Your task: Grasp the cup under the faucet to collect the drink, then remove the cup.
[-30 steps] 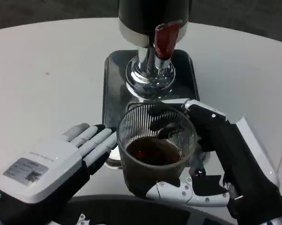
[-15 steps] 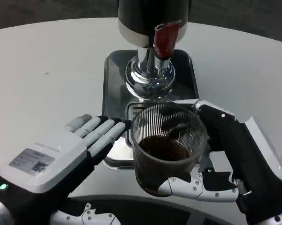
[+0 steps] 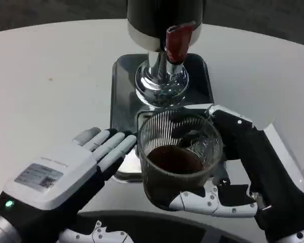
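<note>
A ribbed clear glass cup (image 3: pixel 178 157) with dark drink in its lower part is gripped by my right hand (image 3: pixel 237 167), whose fingers wrap its base and far side. It hangs over the front edge of the dark drip tray (image 3: pixel 122 96), nearer me than the faucet. The dispenser's red tap lever (image 3: pixel 176 41) and chrome spout base (image 3: pixel 162 81) stand at the back of the tray. My left hand (image 3: pixel 76 172) lies flat and open to the cup's left, fingertips near its rim but apart from it.
The dispenser's dark body (image 3: pixel 164 17) rises at the top centre. White tabletop (image 3: pixel 50 76) spreads to the left and right of the tray. A dark rounded edge (image 3: pixel 141 228) runs along the bottom of the picture.
The cup and my right hand shifted right and slightly toward the tray over the past second, then held. My left hand crept forward and right, closer to the cup.
</note>
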You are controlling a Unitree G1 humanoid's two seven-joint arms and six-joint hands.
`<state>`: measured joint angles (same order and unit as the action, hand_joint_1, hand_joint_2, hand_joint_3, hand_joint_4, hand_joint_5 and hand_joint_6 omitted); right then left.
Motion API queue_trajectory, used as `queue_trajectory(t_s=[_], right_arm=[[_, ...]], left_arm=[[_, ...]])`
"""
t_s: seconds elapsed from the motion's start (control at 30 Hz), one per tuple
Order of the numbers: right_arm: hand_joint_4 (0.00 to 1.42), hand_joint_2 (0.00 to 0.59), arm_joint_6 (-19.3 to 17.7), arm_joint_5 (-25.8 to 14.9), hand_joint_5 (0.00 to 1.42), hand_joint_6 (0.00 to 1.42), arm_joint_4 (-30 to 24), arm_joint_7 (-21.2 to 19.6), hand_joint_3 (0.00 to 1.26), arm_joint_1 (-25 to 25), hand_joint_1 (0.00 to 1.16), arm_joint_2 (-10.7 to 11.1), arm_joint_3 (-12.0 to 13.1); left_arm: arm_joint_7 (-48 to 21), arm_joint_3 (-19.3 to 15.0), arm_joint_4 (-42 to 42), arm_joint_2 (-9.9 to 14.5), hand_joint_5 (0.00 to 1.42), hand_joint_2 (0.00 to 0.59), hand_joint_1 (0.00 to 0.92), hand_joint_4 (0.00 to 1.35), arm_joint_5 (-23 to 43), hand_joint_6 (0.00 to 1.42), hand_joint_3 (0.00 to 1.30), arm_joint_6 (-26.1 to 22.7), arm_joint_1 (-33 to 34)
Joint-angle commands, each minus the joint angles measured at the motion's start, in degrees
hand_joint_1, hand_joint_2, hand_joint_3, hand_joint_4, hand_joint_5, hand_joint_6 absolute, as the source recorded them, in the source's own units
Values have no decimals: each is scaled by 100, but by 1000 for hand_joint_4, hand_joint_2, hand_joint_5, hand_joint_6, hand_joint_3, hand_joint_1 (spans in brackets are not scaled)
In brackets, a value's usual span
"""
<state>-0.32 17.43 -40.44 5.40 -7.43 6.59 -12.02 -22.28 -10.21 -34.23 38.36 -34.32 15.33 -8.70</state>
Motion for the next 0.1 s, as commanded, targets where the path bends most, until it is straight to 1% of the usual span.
queue_trajectory(t_s=[0.03,0.1], right_arm=[[937,107,-216,-130,1022,1416,-75,-7,763,64,1056,-31,-11],[937,107,-205,-134,1022,1416,-86,-2,763,69,1056,-28,-17]], left_arm=[[-72,37,4,46,0,5,0,0,-48,0,0,-9,-40],[-72,31,10,58,0,5,0,0,-39,0,0,-4,-18]])
